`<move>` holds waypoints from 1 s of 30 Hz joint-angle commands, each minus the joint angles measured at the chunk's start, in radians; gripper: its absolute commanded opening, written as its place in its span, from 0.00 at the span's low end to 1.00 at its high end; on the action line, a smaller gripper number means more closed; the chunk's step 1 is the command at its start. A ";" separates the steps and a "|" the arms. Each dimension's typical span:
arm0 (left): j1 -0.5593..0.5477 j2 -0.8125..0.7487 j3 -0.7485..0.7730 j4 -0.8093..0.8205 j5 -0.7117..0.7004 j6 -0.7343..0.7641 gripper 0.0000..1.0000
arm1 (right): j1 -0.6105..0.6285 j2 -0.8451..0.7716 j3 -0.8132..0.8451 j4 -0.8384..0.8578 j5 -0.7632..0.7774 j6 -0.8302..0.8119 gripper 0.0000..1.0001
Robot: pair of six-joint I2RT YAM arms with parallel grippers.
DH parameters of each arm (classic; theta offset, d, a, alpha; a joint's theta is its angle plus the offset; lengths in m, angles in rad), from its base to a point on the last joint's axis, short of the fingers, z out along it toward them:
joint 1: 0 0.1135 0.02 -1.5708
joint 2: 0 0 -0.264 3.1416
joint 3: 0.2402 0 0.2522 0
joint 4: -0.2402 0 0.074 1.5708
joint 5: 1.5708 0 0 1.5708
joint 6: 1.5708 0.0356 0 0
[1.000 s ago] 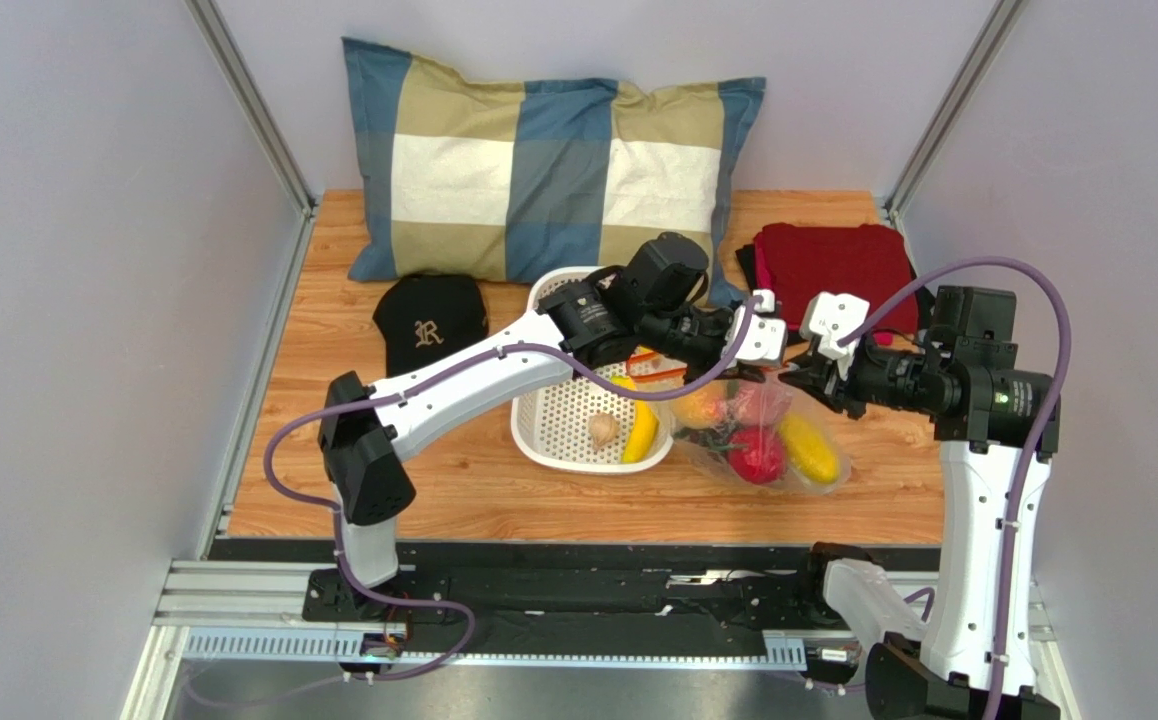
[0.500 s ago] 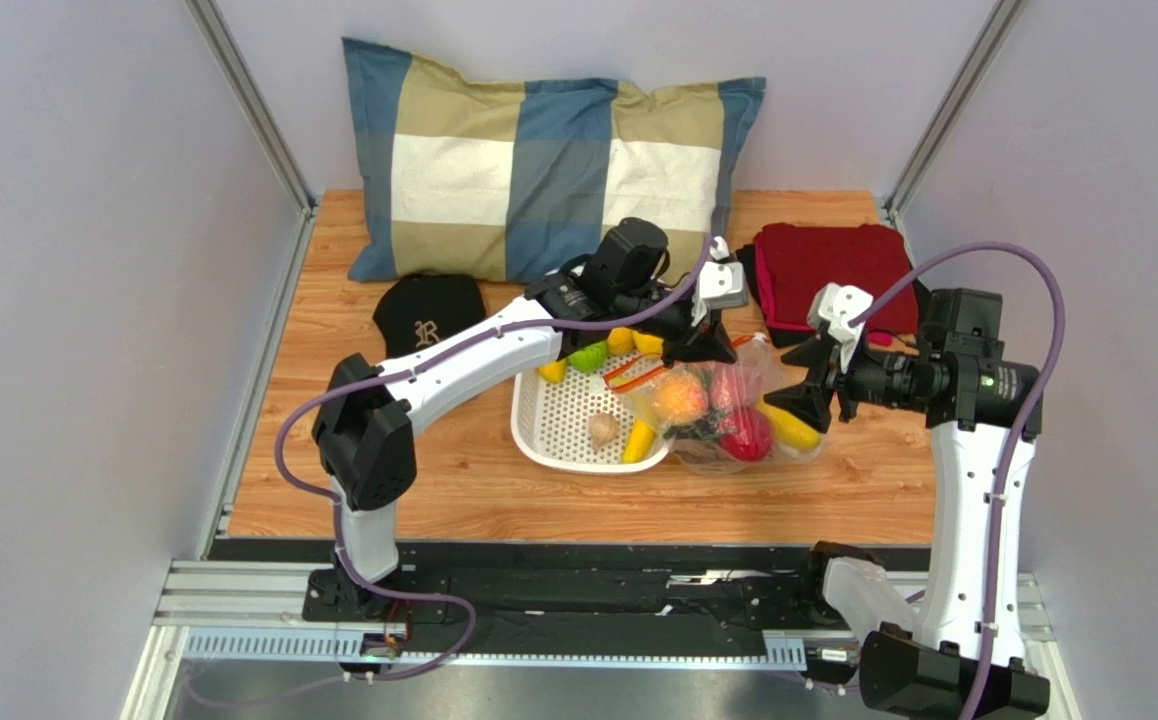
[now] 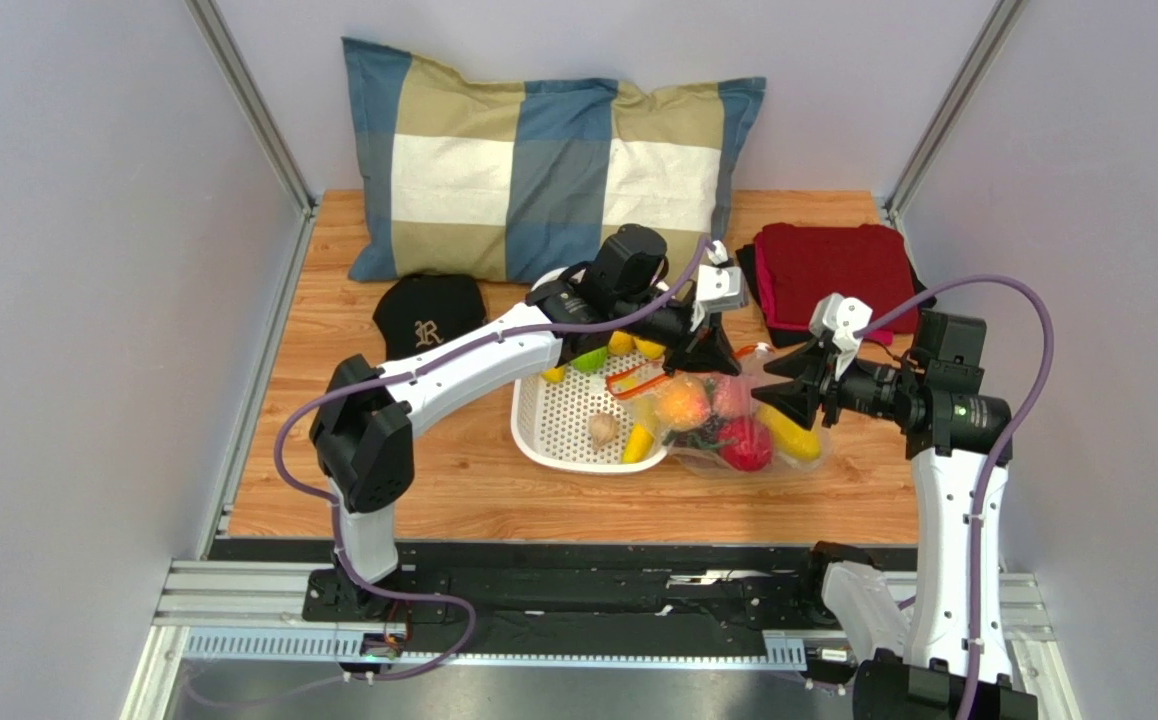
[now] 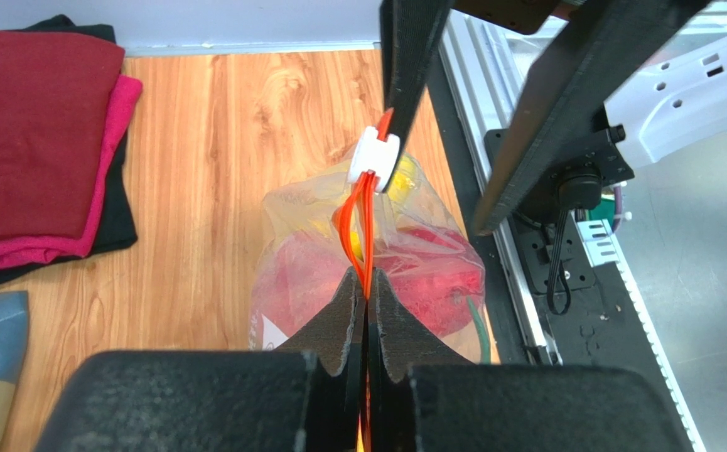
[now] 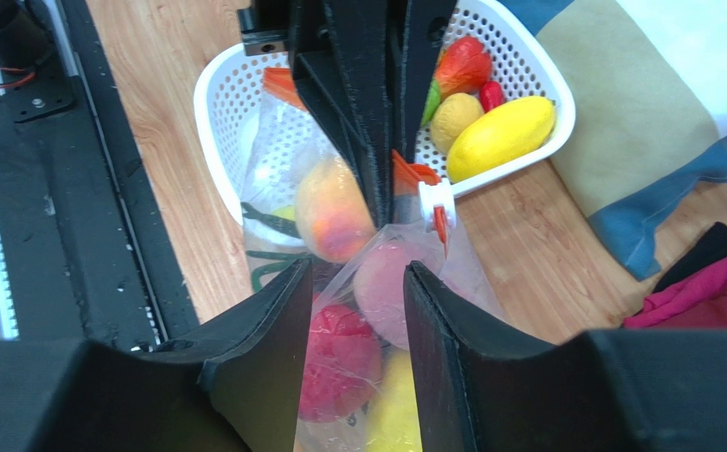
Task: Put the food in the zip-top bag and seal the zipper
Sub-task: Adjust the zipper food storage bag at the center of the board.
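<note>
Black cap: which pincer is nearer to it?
Left. The left pincer holds the zipper, right of the cap; the right pincer, open, is even farther right.

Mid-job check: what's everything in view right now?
pillow: one, blue-tan-white check, table's back
cap: one, black, back left
cloths: folded stack, red over pink and black, back right
basket: one, white, centre
loose food: several, yellow, green, tan, red, in basket
zip-top bag: one, clear, at basket's right edge
bagged food: several, orange, pink, red, yellow
zipper: one, orange-red, bag mouth
slider: one, white, on zipper
left tool: shut on zipper
right tool: open, over bag
</note>
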 commanded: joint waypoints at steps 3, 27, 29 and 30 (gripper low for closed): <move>0.000 -0.084 0.000 0.046 0.072 0.017 0.00 | -0.041 -0.020 -0.013 0.092 -0.021 -0.025 0.47; -0.001 -0.071 0.012 0.014 0.102 0.060 0.00 | -0.043 0.066 0.034 0.098 -0.173 -0.066 0.50; 0.000 -0.068 0.018 0.007 0.102 0.060 0.00 | -0.043 0.066 0.039 0.098 -0.175 -0.066 0.50; 0.000 -0.064 0.018 0.000 0.101 0.060 0.00 | -0.042 0.066 0.040 0.096 -0.175 -0.066 0.49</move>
